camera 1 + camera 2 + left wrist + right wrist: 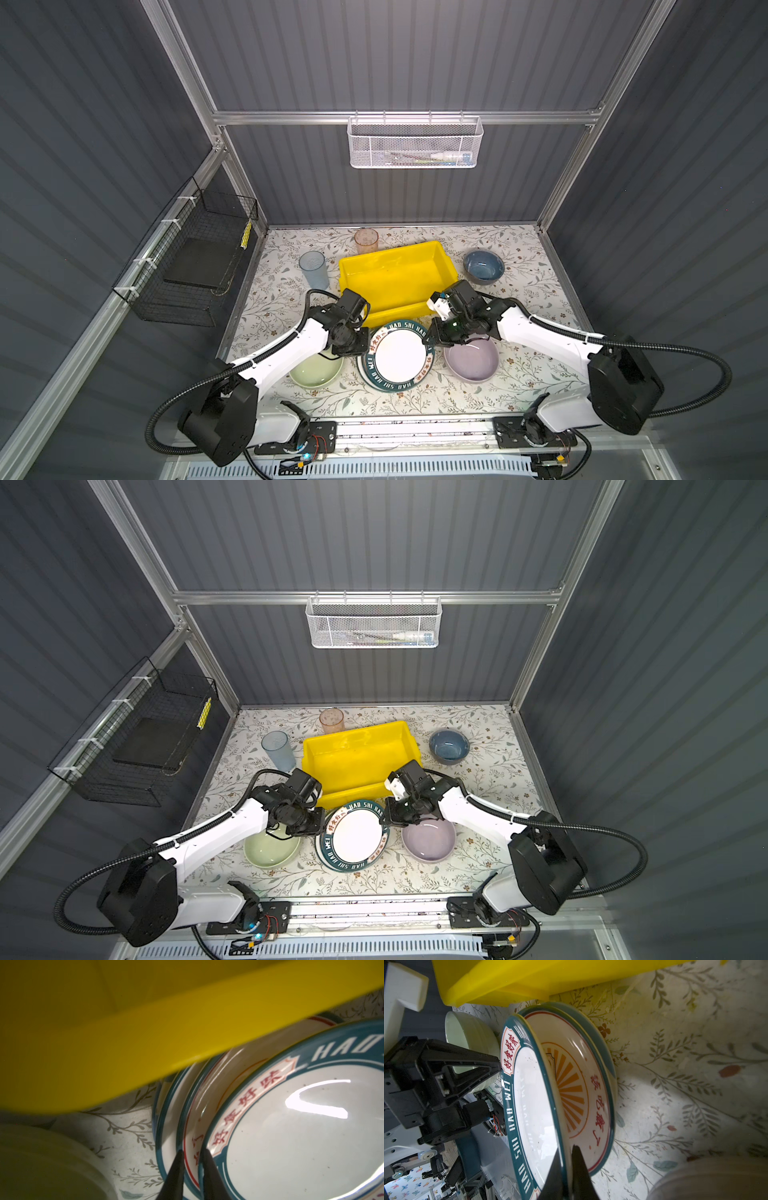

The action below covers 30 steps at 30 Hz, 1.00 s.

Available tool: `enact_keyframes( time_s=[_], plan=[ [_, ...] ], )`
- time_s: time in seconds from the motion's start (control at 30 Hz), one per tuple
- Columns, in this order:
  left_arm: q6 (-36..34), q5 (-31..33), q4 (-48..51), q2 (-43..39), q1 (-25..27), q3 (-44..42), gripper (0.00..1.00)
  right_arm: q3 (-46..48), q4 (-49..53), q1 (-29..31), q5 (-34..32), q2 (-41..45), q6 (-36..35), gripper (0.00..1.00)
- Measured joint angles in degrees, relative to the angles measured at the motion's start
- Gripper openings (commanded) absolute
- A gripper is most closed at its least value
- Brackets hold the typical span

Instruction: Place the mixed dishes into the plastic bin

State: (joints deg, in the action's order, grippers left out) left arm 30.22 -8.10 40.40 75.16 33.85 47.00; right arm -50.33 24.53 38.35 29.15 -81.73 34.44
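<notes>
The lettered plate [397, 357] looks glossy, the plastic bin [399, 286] smooth and shiny.

Looks like a robotics lab cell: grey ribbed panels [415, 54] on aluminium framing [291, 117], left arm [282, 353] and right arm [540, 336] mounted along the bottom edge, floral-covered surface [519, 257], white mesh basket [415, 143] hung upper centre, black wire basket [187, 270] at left.

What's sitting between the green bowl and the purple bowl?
A stack of patterned plates, the lettered plate on top, seen in both top views.
</notes>
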Motion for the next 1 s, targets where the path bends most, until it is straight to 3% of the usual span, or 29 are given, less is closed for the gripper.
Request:
enact_keyframes(
  time_s=[0.43, 0.73, 1.0],
  plan=[
    [-0.61, 6.14, 7.93, -3.98, -0.02, 8.09, 0.38, -3.3, 4.87, -1.33, -0.02, 4.2, -4.31, 0.0],
    [-0.57, 11.74, 6.93, -0.94, -0.68, 12.33, 0.41, -9.57, 9.27, -4.87, -1.05, 4.35, -7.89, 0.0],
    [-1.14, 13.18, 3.89, -0.15, -7.85, 12.33, 0.37, -16.17, 11.76, -7.65, -4.35, 3.72, -9.46, 0.0]
  ],
)
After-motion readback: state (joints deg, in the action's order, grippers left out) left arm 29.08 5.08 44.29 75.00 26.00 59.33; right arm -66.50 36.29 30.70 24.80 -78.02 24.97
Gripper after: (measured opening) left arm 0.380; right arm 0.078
